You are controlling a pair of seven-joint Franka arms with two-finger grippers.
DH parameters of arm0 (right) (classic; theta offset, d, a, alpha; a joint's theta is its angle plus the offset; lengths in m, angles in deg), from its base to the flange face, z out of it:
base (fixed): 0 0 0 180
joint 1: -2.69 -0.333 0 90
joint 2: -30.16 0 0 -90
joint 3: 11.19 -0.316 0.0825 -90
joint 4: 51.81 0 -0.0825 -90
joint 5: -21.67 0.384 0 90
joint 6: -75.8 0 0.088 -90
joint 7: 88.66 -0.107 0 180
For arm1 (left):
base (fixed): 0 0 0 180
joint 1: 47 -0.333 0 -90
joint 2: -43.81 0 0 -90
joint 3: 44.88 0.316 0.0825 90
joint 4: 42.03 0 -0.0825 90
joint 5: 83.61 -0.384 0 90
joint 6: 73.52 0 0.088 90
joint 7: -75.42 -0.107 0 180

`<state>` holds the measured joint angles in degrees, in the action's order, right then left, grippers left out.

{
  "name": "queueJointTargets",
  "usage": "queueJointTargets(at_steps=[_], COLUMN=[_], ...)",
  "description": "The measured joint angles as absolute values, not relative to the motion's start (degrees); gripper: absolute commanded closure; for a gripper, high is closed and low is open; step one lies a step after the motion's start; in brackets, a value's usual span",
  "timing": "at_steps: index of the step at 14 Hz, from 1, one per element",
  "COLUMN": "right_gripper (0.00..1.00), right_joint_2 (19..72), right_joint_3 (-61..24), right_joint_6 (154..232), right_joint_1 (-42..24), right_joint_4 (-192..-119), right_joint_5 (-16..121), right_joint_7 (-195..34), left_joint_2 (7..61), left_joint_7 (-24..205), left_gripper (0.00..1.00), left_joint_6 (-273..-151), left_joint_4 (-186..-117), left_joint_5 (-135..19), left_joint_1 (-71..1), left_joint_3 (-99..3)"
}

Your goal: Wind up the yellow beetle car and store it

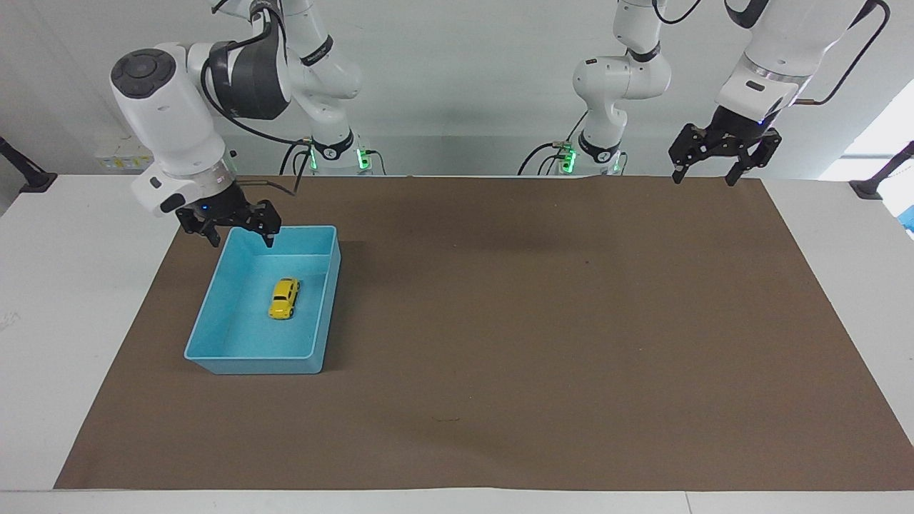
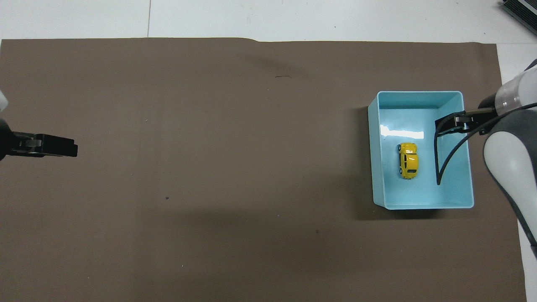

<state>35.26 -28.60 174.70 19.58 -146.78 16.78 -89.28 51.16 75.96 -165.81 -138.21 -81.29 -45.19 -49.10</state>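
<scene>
Brown mat (image 1: 500, 321) carries blue bin (image 1: 323, 314) holding yellow beetle car (image 1: 284, 298), seemingly on its wheels; both grippers gape empty.

My arms: glossy white shells, dark grey joint bands, looping black cables; black pincers; green base lights.

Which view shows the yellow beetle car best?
The overhead view: the yellow beetle car lies unobstructed on the blue bin's floor, roof and windows plain. The facing view shows it slantwise, equally clear of both hands but from one side.
</scene>
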Motion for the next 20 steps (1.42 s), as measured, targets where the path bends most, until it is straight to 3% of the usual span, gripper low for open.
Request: queueJointTargets(at_steps=[9, 16, 20], right_gripper=[0.0, 0.0, 0.0], right_joint_2=[33.01, 32.75, 32.02], right_joint_3=[-28.13, -14.24, -12.72], right_joint_6=[172.75, 172.75, 172.28], right_joint_1=[18.52, 4.63, 4.01], right_joint_4=[-146.68, -146.42, -146.25], right_joint_5=[16.81, 18.57, 19.81], right_joint_7=[-89.49, -89.49, -89.47], left_joint_2=[51.16, 51.16, 51.16], left_joint_7=[75.96, 75.96, 75.96], left_gripper=[0.0, 0.0, 0.0], left_joint_6=[-165.81, -165.81, -165.81], left_joint_4=[-138.21, -138.21, -138.21], left_joint_5=[-81.29, -81.29, -81.29], left_joint_1=[-45.19, -45.19, -45.19], left_joint_3=[-49.1, -49.1, -49.1])
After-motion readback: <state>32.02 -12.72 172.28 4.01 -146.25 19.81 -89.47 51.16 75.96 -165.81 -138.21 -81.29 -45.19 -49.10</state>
